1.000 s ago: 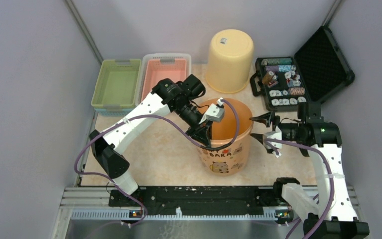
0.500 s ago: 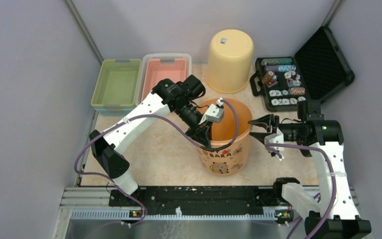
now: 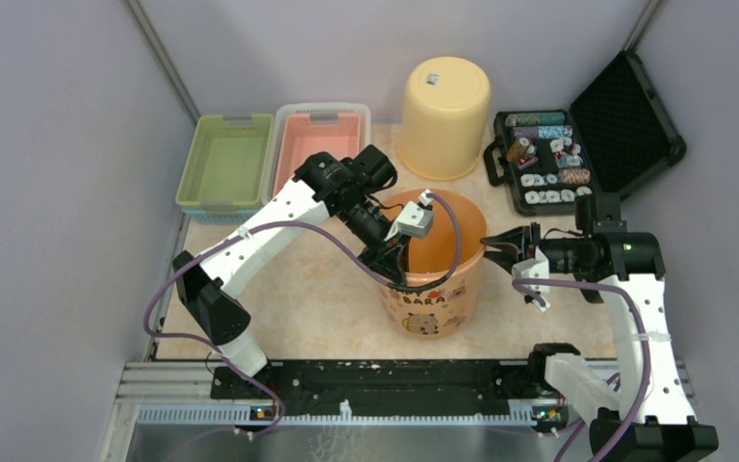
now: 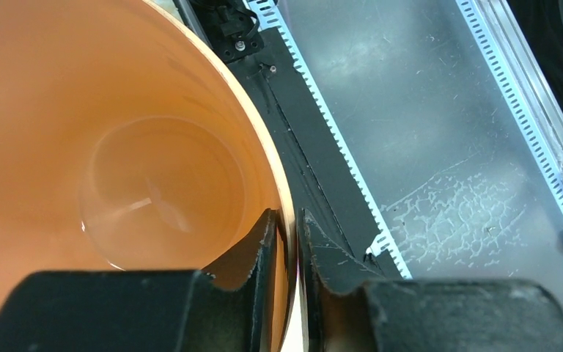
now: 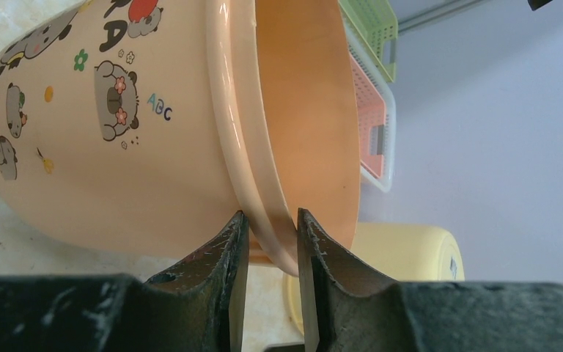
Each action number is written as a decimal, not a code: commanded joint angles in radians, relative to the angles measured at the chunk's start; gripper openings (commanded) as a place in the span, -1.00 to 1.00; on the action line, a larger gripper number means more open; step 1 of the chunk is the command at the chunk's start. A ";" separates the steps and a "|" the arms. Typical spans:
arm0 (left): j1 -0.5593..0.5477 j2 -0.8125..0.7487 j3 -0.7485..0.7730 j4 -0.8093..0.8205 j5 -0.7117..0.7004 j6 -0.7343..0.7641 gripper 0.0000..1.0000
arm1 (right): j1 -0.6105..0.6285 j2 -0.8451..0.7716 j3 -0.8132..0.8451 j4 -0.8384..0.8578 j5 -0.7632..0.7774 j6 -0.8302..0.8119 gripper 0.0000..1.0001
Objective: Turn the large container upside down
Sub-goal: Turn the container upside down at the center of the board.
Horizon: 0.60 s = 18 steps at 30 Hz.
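- Right wrist: right tool (image 5: 270, 220) straddles bucket (image 5: 117, 132) rim; grip unclear to me.
- Left tool (image 4: 287, 220) pinches rim.
- Light, stiff, slick plastic, I judge; rim suits.

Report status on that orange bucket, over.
Left fingers pinch left rim. Right fingers pinch right rim. Orange bucket upright, not flipped. Yellow bucket stands behind, apart.

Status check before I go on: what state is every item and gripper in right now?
orange bucket: upright, mouth up, empty.
left gripper: shut on its rim.
right gripper: shut on the opposite rim.
yellow bucket: upside down.
black case: open, chips inside.
green basket: empty.
pink basket: empty.
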<state>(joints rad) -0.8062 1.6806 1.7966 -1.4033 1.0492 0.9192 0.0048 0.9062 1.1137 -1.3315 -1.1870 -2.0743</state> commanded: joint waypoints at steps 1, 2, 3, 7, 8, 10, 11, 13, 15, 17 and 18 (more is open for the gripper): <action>-0.005 0.020 0.017 -0.010 0.039 0.006 -0.49 | 0.014 -0.004 -0.004 -0.001 -0.071 -0.069 -0.66; -0.004 0.020 0.019 -0.010 0.039 0.005 -0.42 | 0.014 -0.005 -0.004 -0.003 -0.072 -0.069 -0.69; -0.004 0.018 0.022 -0.010 0.037 0.004 -0.33 | 0.014 -0.006 -0.004 -0.003 -0.074 -0.066 -0.69; -0.005 0.010 0.026 -0.010 0.027 0.006 0.24 | 0.014 -0.012 -0.009 0.000 -0.084 -0.035 -0.64; -0.004 0.006 0.027 -0.010 0.024 0.007 0.42 | 0.014 -0.014 -0.012 0.000 -0.081 -0.032 -0.64; -0.004 -0.003 0.031 -0.010 0.019 0.007 0.91 | 0.014 -0.018 -0.018 -0.001 -0.078 -0.022 -0.67; -0.004 -0.008 0.035 -0.010 0.015 0.007 0.96 | 0.014 -0.020 -0.021 -0.001 -0.076 -0.014 -0.69; -0.004 -0.017 0.047 -0.010 0.003 0.003 0.97 | 0.014 -0.025 -0.027 0.001 -0.074 0.004 -0.71; -0.004 -0.028 0.065 -0.010 -0.017 -0.006 0.97 | 0.014 -0.028 -0.030 0.012 -0.073 0.043 -0.73; -0.002 -0.038 0.089 -0.008 -0.037 -0.014 0.97 | 0.014 -0.031 -0.029 0.032 -0.078 0.099 -0.74; -0.002 -0.046 0.107 -0.004 -0.049 -0.023 0.97 | 0.014 -0.033 -0.029 0.043 -0.081 0.123 -0.74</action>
<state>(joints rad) -0.8070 1.7020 1.8278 -1.4086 1.0237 0.9115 0.0048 0.8845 1.0916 -1.3178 -1.2057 -2.0468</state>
